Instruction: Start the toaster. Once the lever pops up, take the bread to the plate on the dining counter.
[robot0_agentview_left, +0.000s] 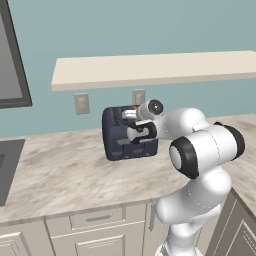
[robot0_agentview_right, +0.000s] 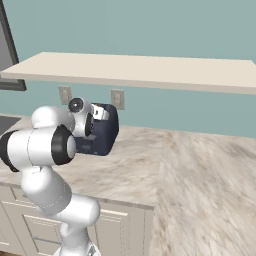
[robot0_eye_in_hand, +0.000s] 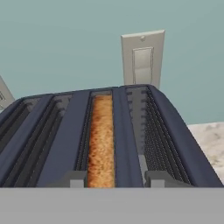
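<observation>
Toaster (robot0_agentview_left: 120, 134) sits on marble counter (robot0_agentview_left: 65, 172) by teal wall, under pale shelf (robot0_agentview_left: 150, 69). Gripper (robot0_agentview_left: 131, 114) right over toaster top; fingers hidden, cannot tell if apart or pinched. Bread (robot0_eye_in_hand: 101, 140) stands in third slot from left in hand view. Wall switch (robot0_eye_in_hand: 142, 59) behind toaster.

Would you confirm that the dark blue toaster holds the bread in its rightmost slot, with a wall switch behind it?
Not quite: in the hand view the bread sits in the toaster's third slot from the left; the rightmost slot is empty. The wall switch is indeed behind it.
</observation>
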